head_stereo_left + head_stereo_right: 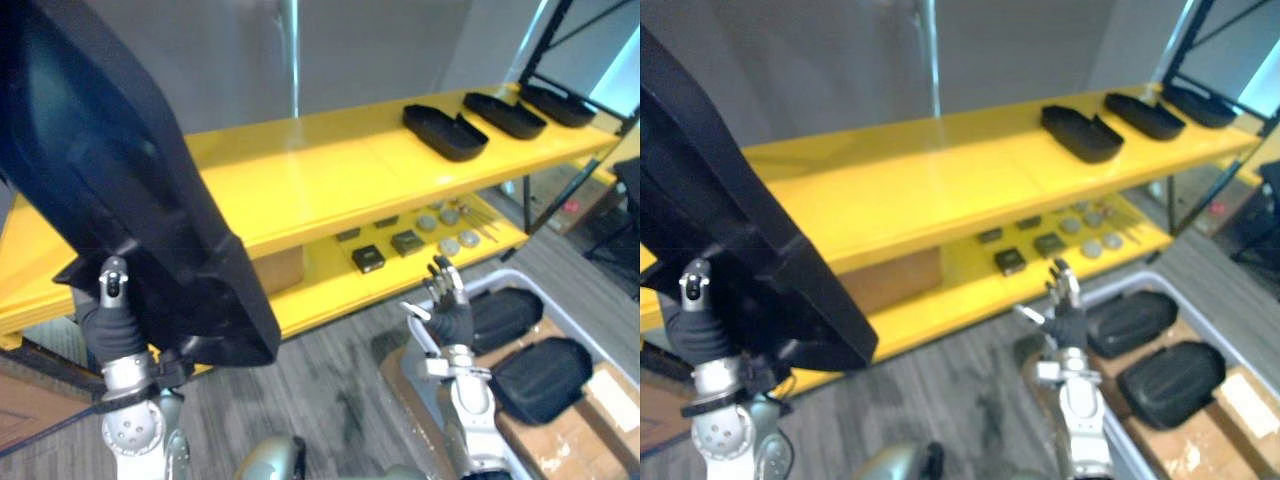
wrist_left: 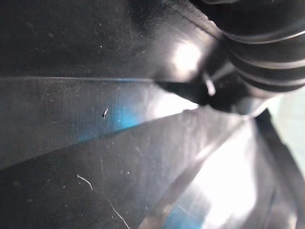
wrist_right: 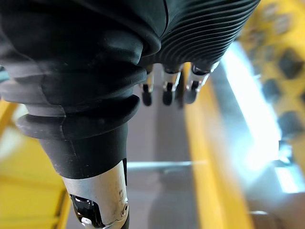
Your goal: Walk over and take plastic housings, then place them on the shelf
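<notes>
Black housing (image 1: 130, 180) against left hand (image 1: 112, 320) (grasp not discernible); right hand (image 1: 450, 310) empty, fingers spread.

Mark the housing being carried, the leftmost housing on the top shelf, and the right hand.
carried housing (image 1: 120, 180), left eye view, its broad dark face.
leftmost shelf housing (image 1: 445, 132), left eye view, its middle.
right hand (image 1: 455, 318), left eye view, its dark back cover.
</notes>
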